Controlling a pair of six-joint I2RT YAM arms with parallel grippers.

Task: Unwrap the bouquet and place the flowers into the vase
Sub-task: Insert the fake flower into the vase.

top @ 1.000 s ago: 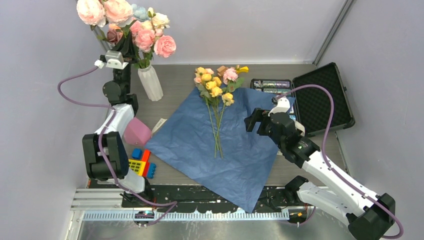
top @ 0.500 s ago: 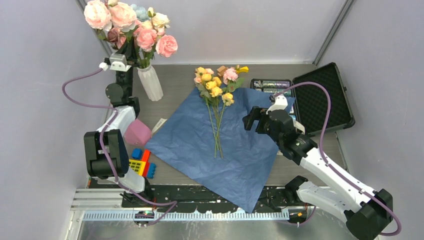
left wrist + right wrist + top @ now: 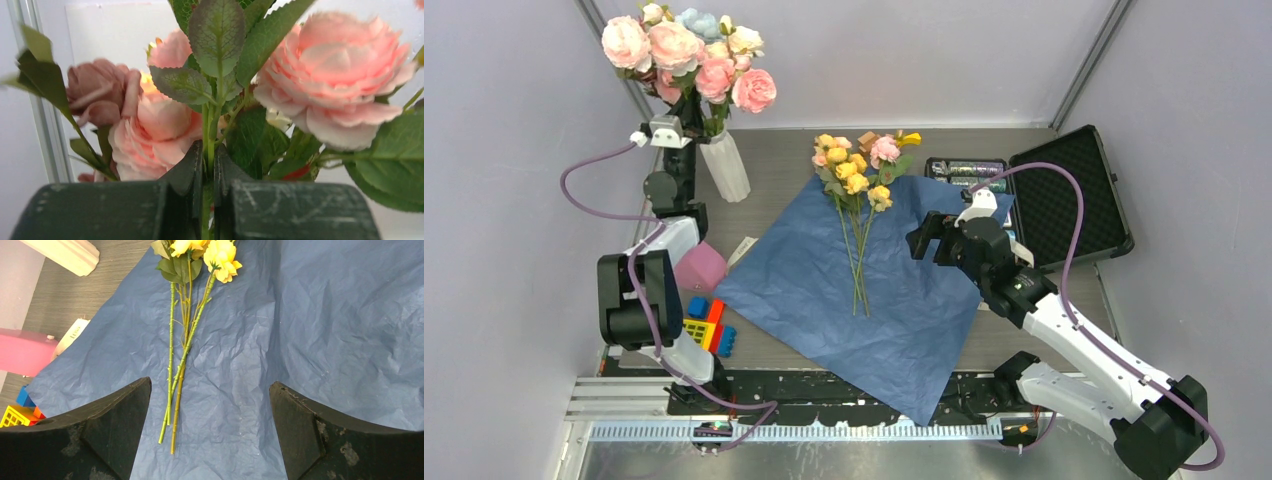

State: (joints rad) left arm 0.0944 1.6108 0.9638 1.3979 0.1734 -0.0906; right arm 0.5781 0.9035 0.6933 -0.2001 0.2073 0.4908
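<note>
While my left claw (image 3: 667, 132) is pinched tight on the green stems of the big pink blooms (image 3: 689, 55) right above the white vase (image 3: 726, 168), my right claw (image 3: 927, 240) hangs spread wide and empty over the blue paper (image 3: 904, 330). The small yellow and pink flowers (image 3: 856, 190) lie flat on that paper just left of my right claw, heads far away and thin stems pointing back toward me, so my right arm is nearer. I think the big blooms block the vase's top, and a pink block (image 3: 699, 268) sits near the vase.
</note>
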